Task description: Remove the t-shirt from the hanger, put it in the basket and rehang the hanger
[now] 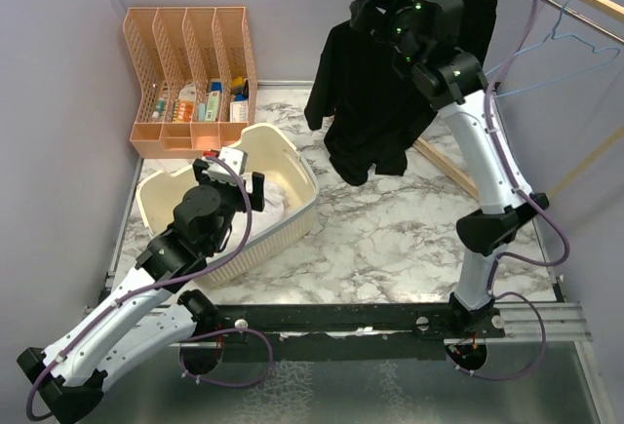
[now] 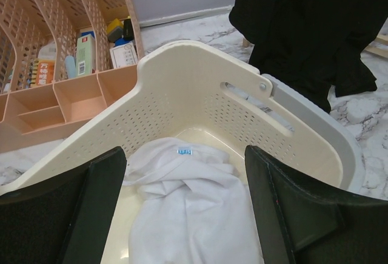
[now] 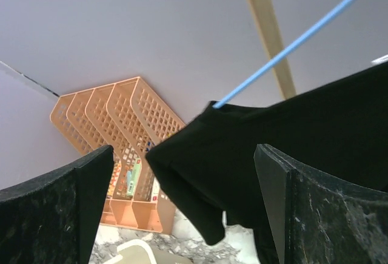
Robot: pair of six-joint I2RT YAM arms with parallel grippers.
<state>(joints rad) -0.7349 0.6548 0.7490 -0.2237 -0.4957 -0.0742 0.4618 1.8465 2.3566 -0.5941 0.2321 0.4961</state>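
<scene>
A black t-shirt [image 1: 361, 102] hangs on a blue hanger [image 3: 291, 45] from the rack at the back right. Its shoulder and sleeve [image 3: 242, 173] show in the right wrist view, with the hanger's arm sticking out of the shoulder. My right gripper [image 1: 375, 5] is raised at the shirt's top; it is open [image 3: 182, 209], the sleeve lies between its fingers, and it holds nothing. My left gripper [image 1: 252, 188] is open [image 2: 185, 215] and empty, hovering over a white garment [image 2: 182, 197] in the cream basket [image 2: 200, 57].
The cream laundry basket [image 1: 292, 166] stands at the table's left. A peach desk organizer [image 1: 190, 73] with small items stands behind it. A second, empty blue hanger [image 1: 575, 39] hangs on the wooden rack [image 1: 444, 166] at the right.
</scene>
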